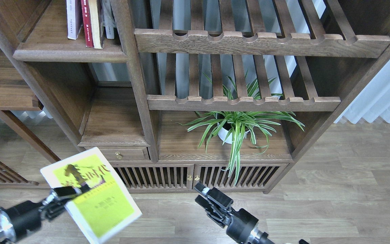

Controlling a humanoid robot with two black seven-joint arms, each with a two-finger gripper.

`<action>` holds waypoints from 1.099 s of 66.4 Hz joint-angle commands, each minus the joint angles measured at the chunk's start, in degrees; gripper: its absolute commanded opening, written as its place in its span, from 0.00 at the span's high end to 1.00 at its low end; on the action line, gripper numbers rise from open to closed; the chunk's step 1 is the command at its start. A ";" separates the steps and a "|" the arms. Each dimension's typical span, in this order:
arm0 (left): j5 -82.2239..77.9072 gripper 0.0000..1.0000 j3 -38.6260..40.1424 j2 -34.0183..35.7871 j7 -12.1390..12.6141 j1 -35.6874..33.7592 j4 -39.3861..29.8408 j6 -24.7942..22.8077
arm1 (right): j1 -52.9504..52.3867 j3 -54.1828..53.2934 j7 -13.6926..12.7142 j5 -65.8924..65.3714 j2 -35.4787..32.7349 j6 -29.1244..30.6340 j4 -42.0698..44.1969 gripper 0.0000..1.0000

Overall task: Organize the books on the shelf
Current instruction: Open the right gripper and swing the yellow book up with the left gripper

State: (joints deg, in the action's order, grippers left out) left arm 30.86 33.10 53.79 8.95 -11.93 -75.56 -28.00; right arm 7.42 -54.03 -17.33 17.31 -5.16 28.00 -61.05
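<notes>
A yellow-green book [96, 203] with dark Chinese characters hangs tilted over the floor at the lower left. My left gripper [74, 190] is shut on its left edge. My right gripper [199, 194] is at the lower centre, apart from the book, open with nothing between its fingers. The shelf [69, 52], a solid dark-brown board with a moulded front edge, is at the top left. On it stand a white-lavender book [73, 18], a dark red book [86, 22] and a tan book [95, 22], all upright.
Two slatted racks with notched rails [249, 42] fill the upper right of the cabinet. A potted spider plant [230, 127] sits on the lower board. Below are a small drawer [118, 154] and slatted doors [195, 176]. Wood floor lies in front.
</notes>
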 commanded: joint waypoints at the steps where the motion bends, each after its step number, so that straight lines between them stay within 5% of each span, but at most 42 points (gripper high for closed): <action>1: -4.23 0.97 4.07 1.67 -1.56 0.16 -0.02 0.00 | 0.49 -0.99 0.02 0.27 0.23 0.00 0.32 0.00; 13: -10.21 0.97 11.89 2.99 -4.81 0.33 0.06 0.00 | 0.31 -1.26 -0.07 0.18 0.94 0.00 0.32 0.01; 32: -10.91 0.97 20.51 9.05 -4.82 0.68 -1.87 0.00 | 0.75 -1.26 -0.07 0.18 1.47 0.00 0.32 0.00; 58: -13.02 0.97 29.21 18.10 -3.59 1.04 -2.66 0.00 | 1.81 -1.35 -0.07 0.18 1.64 0.00 0.41 0.01; 73: -16.71 0.97 38.00 21.18 0.19 -1.95 -1.52 0.00 | 1.81 -1.35 -0.16 0.09 2.26 0.00 0.32 0.01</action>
State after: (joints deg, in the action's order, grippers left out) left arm 16.84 66.99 73.83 7.08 -11.55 -78.02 -28.01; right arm 9.22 -55.37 -17.42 17.49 -3.39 28.00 -60.64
